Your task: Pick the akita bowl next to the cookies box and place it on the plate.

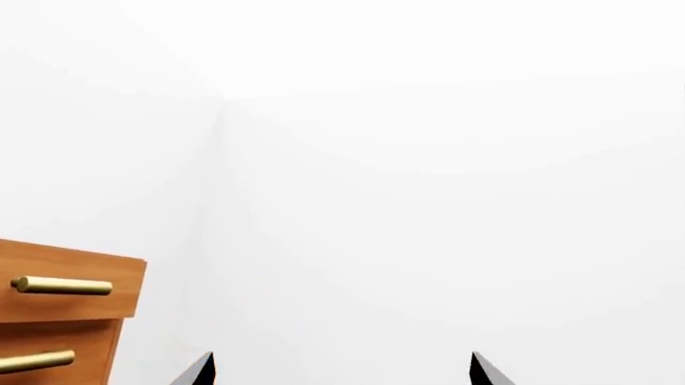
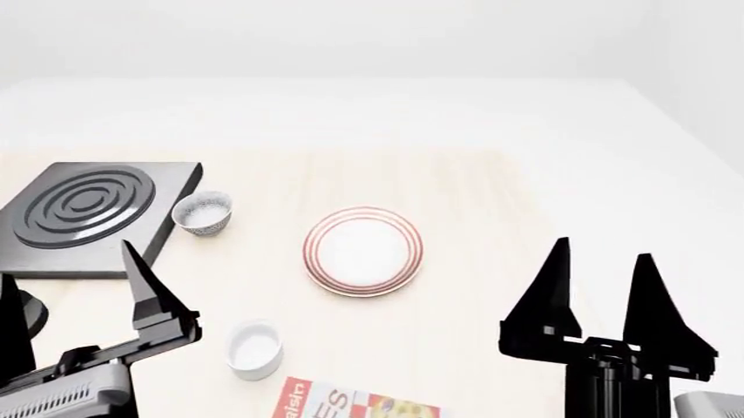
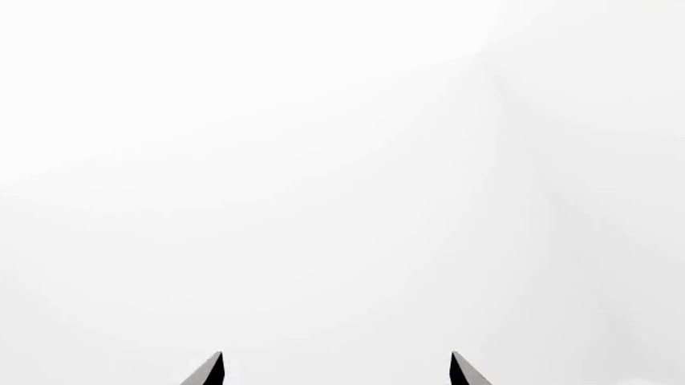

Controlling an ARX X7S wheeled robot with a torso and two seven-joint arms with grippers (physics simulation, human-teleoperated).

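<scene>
The plate (image 2: pixel 362 250), white with red rings, lies mid-table. Only a corner of the cookies box (image 2: pixel 348 403) shows at the bottom edge of the head view. The akita bowl next to it is out of view; the one thing beside the box is a plain white cup (image 2: pixel 254 348). My left gripper (image 2: pixel 68 263) hovers open over the near left of the table, and its own wrist view shows the gripper (image 1: pixel 342 357) with nothing in it. At the near right, my right gripper (image 2: pixel 602 249) is also open and holds nothing, its wrist camera showing the gripper (image 3: pixel 336 357) against plain white.
A speckled bowl (image 2: pixel 202 212) stands next to the black stove plate (image 2: pixel 82 209) at the far left. A wooden cabinet (image 1: pixel 64 309) with brass handles shows in the left wrist view. The light wooden table (image 2: pixel 476 209) ends at the right near my right arm.
</scene>
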